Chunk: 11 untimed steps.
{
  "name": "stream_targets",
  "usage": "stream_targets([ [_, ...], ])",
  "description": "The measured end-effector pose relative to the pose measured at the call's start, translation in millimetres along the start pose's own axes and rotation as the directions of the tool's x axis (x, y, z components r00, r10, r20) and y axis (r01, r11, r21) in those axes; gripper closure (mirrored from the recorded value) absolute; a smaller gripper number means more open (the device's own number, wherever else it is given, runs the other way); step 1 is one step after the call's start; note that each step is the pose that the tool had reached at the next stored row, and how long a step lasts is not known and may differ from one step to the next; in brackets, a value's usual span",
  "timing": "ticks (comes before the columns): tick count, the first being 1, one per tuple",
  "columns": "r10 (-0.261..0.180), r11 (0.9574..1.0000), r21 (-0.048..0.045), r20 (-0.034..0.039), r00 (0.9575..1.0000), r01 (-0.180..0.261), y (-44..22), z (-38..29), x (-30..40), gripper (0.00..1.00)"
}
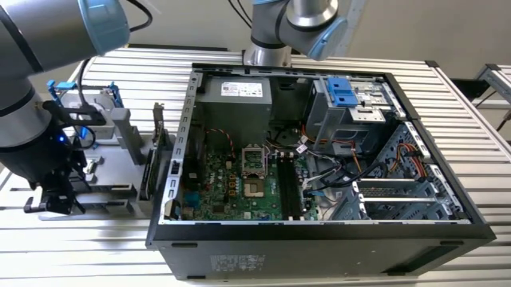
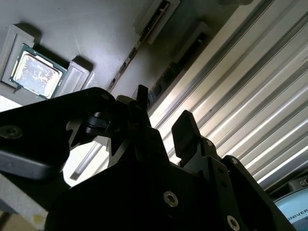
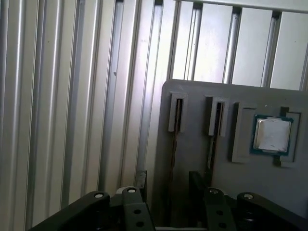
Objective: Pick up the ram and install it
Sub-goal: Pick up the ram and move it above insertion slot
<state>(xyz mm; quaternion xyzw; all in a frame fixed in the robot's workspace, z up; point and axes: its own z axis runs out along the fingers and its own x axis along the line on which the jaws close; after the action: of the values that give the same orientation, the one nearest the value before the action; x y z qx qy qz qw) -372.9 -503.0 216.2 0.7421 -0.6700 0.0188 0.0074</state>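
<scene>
We see the gripper (image 1: 51, 202) at the exterior view's lower left, over a corner of the grey tray (image 1: 108, 179) and well apart from the open case (image 1: 319, 245) at the centre. In the first wrist view its fingers (image 3: 139, 180) are spread wide and straddle the tray's edge. As far as we can tell, the ram (image 3: 172, 154) is the thin dark strip standing on edge in the tray slot that lines up with the gap between the 2 fingers. A 2nd slot lies just beside it, and the CPU (image 3: 272, 134) sits beyond that.
</scene>
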Motion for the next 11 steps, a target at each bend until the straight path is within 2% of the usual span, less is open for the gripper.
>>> stream_targets([
  [11,0.000,1.0000,0.0000,0.0001,1.0000,0.000,0.2,8.8,-2.5,0.00],
])
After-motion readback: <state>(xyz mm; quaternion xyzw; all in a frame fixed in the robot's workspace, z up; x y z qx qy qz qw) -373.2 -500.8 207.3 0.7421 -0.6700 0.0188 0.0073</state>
